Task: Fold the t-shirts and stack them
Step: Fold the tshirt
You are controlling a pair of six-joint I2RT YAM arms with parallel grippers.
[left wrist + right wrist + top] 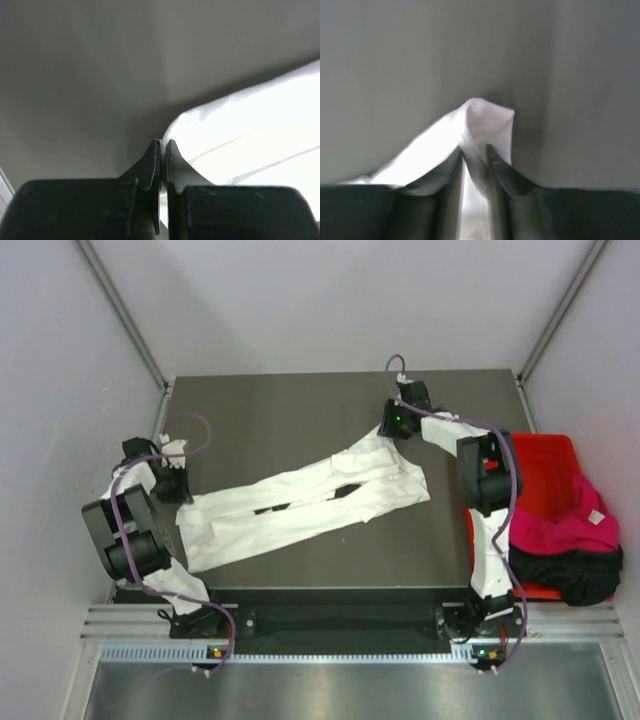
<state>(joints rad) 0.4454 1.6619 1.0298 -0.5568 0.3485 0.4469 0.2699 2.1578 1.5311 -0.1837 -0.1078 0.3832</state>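
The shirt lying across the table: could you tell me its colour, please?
The shirt is white; the top external view shows it best.

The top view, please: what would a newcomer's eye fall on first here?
The white t-shirt, stretched diagonally across the table, the left gripper shut on its near-left end, the right gripper on its far-right end. Then the red bin at the right edge, holding a pink t-shirt and a black t-shirt.

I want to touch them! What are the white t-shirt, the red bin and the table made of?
The white t-shirt: soft matte cloth, it wrinkles and drapes. The red bin: probably plastic, smooth with stiff straight walls. The table: dark, flat, faintly sheeny, maybe metal or laminate.
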